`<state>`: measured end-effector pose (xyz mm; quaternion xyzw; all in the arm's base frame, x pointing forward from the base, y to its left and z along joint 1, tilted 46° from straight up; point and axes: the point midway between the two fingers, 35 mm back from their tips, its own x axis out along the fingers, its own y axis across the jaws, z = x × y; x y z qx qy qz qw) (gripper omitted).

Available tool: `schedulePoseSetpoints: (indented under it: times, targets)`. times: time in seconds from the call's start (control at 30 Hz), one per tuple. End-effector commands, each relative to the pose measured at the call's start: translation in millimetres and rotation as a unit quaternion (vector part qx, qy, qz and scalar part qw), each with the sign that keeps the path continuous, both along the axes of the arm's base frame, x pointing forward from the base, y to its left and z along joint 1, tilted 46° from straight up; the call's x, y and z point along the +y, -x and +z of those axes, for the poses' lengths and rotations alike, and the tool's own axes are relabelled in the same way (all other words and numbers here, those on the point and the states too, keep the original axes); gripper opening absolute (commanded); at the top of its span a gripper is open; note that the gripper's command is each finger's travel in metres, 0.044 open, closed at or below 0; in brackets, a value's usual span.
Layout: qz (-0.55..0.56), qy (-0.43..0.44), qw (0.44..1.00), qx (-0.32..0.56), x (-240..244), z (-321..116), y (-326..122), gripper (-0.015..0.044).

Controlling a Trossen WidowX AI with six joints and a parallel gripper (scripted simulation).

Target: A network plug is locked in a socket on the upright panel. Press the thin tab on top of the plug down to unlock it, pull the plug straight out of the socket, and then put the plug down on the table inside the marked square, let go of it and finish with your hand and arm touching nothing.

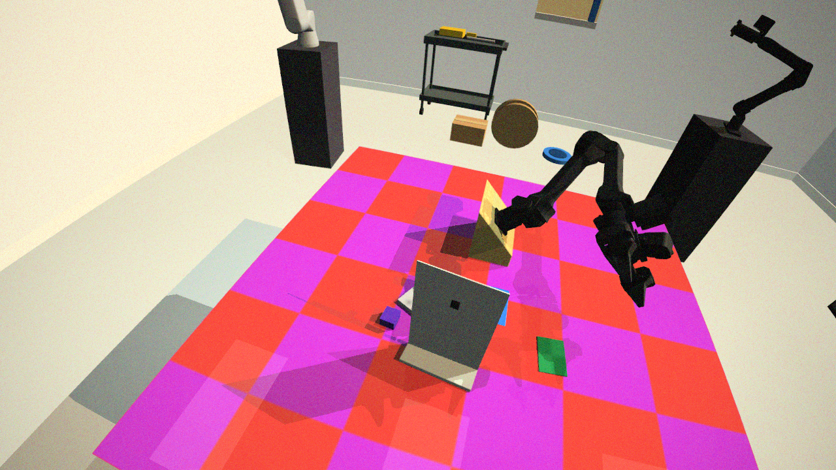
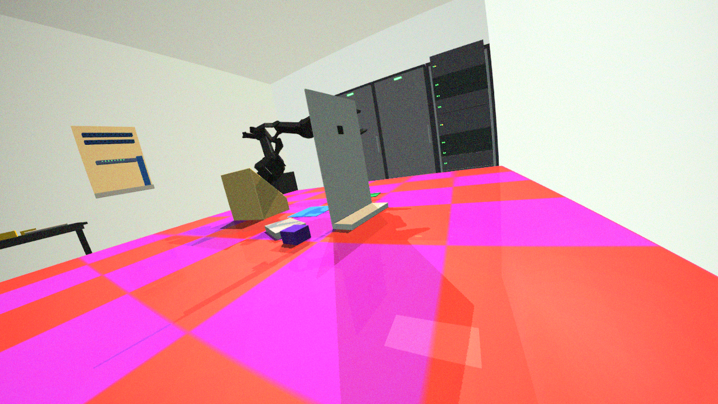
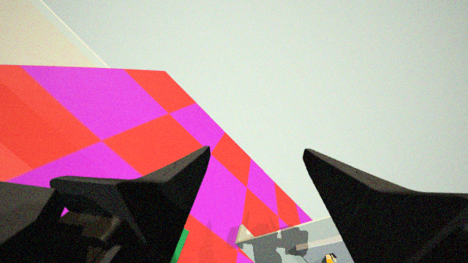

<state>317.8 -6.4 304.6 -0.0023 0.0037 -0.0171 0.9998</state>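
Observation:
The grey upright panel [image 1: 456, 333] [image 2: 341, 165] stands mid-table, and the top and exterior views show its back with the small dark socket hole [image 1: 454, 303] [image 2: 339, 129]. The plug is hidden there. In the wrist view the panel's front [image 3: 322, 230] sits low in the picture, with a small orange piece [image 3: 329, 258], apparently the plug, at the bottom edge. The green marked square [image 1: 551, 354] [image 2: 374, 194] [image 3: 180, 245] lies flat beside the panel. My gripper [image 1: 643, 289] [image 3: 255, 151] is open and empty. It hangs high in the air on the panel's front side, well away from it.
A tan wedge [image 1: 488, 234] [image 2: 251, 196] stands by my arm's base. A purple block [image 1: 388, 316] [image 2: 294, 234], a white block [image 1: 405, 301] [image 2: 279, 227] and a flat blue piece [image 1: 503, 315] [image 2: 308, 211] lie near the panel's foot.

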Motion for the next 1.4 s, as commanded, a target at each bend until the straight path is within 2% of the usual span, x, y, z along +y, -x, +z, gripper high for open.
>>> schedulePoseSetpoints:
  times: [0.0,0.27,0.3,0.83,1.37]
  targets:
    - [-0.001,0.001,1.0,0.0,0,-1,-1,0.0374]
    - [-0.023,0.049,0.998,0.018,-19,-33,-22,0.0164]
    - [-0.026,0.055,0.998,0.021,-22,-38,-25,0.0156]
    - [-0.07,0.154,0.983,0.068,-68,-114,-44,0.0156]
    - [-0.104,0.244,0.956,0.123,-110,-188,-31,0.0156]
